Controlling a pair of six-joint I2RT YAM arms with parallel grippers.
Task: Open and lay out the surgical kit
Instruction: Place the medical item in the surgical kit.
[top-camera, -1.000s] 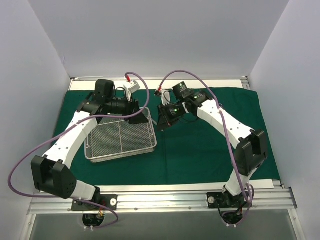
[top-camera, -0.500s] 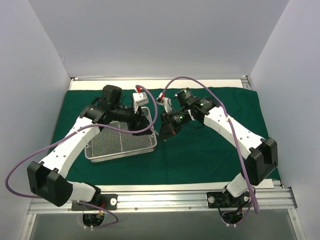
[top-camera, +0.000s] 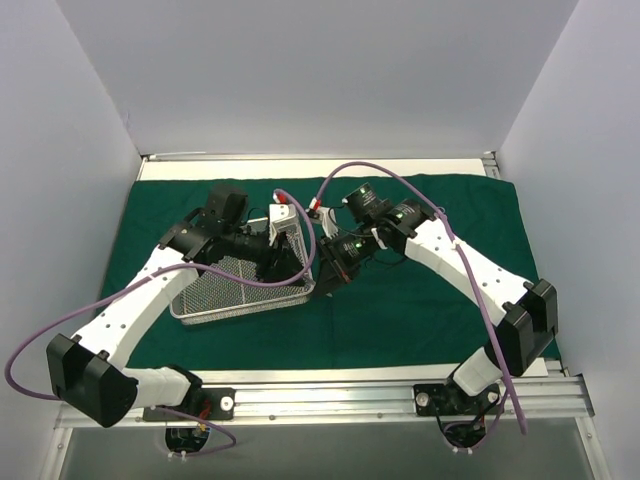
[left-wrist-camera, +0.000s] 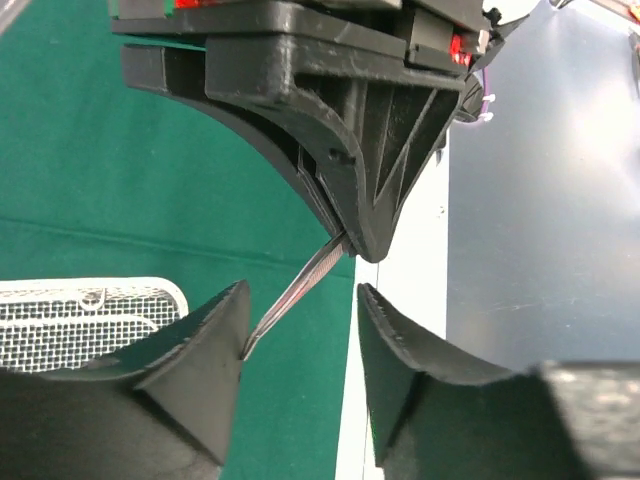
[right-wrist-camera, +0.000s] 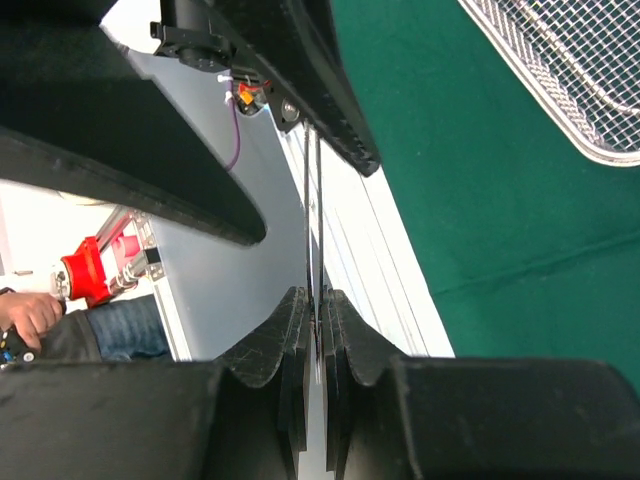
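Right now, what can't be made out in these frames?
- Left wrist view: the instrument's upper end is buried in the right gripper. Whether its tip touches the open left gripper is unclear.
- Right wrist view: its far end runs behind the left gripper, so its type is unreadable.
- Top view: the instrument is too thin to see under both wrists. The mesh tray's contents are partly under the left arm.

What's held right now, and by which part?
Right gripper is shut on one end of a thin instrument; left gripper stands open around the other end.
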